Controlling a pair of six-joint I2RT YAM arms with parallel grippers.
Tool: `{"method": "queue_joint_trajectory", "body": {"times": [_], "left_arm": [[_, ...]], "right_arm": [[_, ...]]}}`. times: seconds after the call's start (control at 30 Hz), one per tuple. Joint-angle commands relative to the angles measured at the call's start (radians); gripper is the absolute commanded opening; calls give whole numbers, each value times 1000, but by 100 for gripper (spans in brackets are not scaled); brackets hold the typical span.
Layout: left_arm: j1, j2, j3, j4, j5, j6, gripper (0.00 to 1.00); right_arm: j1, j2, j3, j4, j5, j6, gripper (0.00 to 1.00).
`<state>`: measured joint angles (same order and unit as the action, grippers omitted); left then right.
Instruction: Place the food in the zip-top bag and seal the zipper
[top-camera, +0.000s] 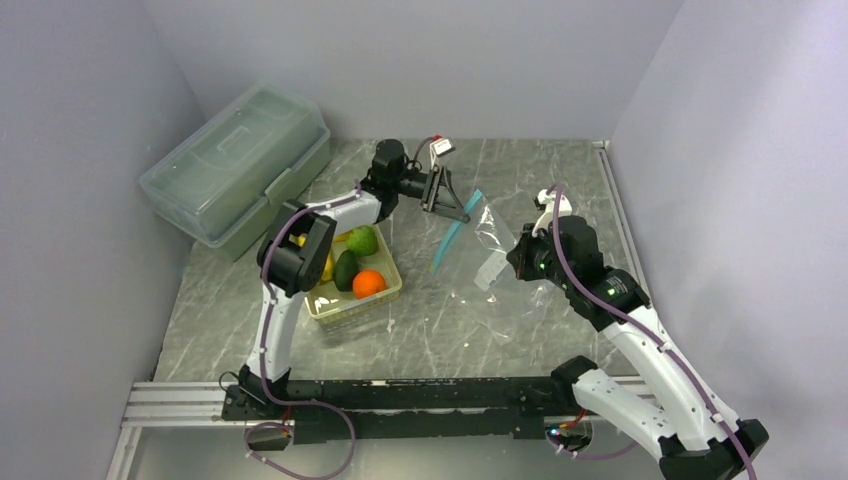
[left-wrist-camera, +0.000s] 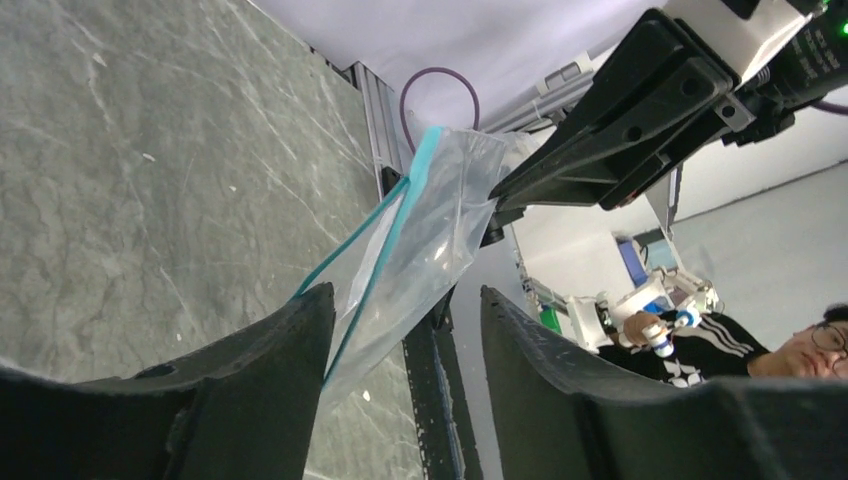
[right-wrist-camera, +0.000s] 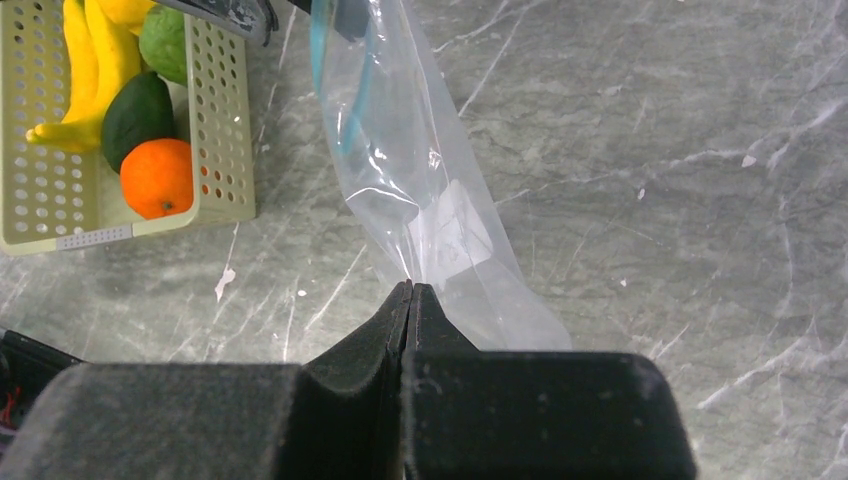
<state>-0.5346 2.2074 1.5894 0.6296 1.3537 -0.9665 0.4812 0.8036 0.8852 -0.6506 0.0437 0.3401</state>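
The clear zip-top bag (top-camera: 490, 238) hangs stretched above the table between my two grippers. Its teal zipper (top-camera: 452, 238) faces my left gripper (top-camera: 458, 208). That gripper is open, and the zipper edge (left-wrist-camera: 385, 235) lies between its jaws against the left finger (left-wrist-camera: 270, 380), not clamped. My right gripper (top-camera: 511, 258) is shut on the bag's side edge (right-wrist-camera: 420, 170), its fingertips (right-wrist-camera: 400, 300) pinching the film. The food lies in the perforated basket (top-camera: 385, 297): an orange (right-wrist-camera: 157, 177), an avocado (right-wrist-camera: 135, 115), bananas (right-wrist-camera: 95, 60) and a light green round piece (right-wrist-camera: 165, 40).
A large translucent lidded storage box (top-camera: 240, 165) stands at the back left. The left arm's elbow (top-camera: 300, 250) hangs over the basket's near left corner. Grey walls close in the table on three sides, and a rail (top-camera: 330, 395) runs along the near edge.
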Motion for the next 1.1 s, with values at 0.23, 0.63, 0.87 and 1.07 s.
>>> {"method": "queue_joint_trajectory", "body": {"times": [0.23,0.63,0.87,1.07], "left_arm": [[-7,72,-28,505,104,-376,25],[-7,-84,-62,-104,50,119,0],[-13,-151,37,-680,-35,537,0],[-17,-173,68,-842,-196,566,0]], "right_arm": [[6,6,2,17,36,-3,0],[5,14,7,4,48,19,0],[6,7,19,-25,79,43,28],[6,-4,48,-70,81,44,49]]}}
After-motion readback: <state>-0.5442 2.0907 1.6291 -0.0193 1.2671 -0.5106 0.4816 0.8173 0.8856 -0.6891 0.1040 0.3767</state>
